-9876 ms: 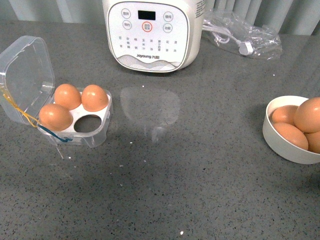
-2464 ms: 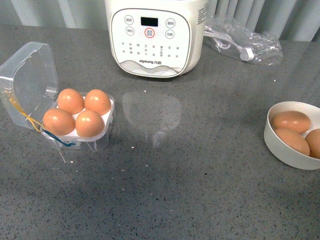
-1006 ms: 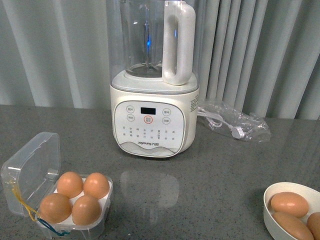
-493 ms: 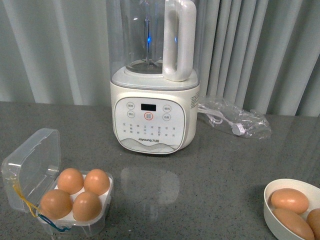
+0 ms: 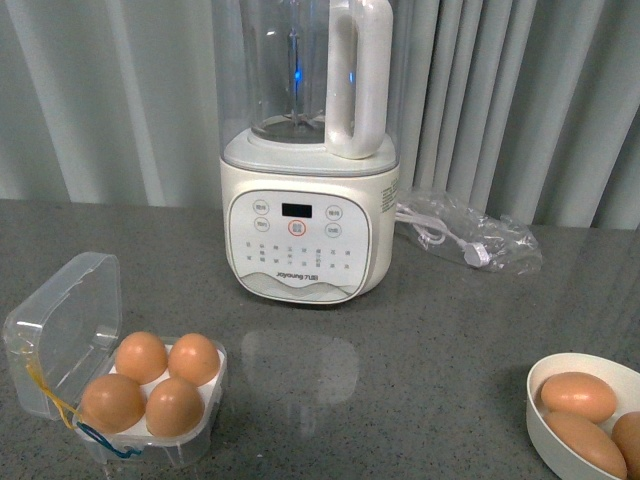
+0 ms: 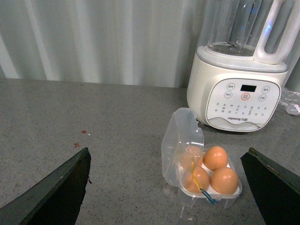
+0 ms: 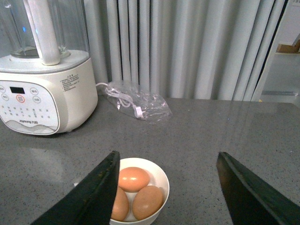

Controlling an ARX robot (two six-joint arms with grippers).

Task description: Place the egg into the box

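Box (image 5: 62, 325) on table, left side, lid open. All four cells filled; egg (image 5: 174, 405) seated in near-right cell. Left jaws wide, empty. Right jaws wide, empty, facing bowl (image 5: 536, 430). Risks: fifth egg finds no cell; stray nudge tips light box.

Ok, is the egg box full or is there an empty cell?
Full: the box holds four eggs, one in each cell, with no cell left bare. Its lid stands open.
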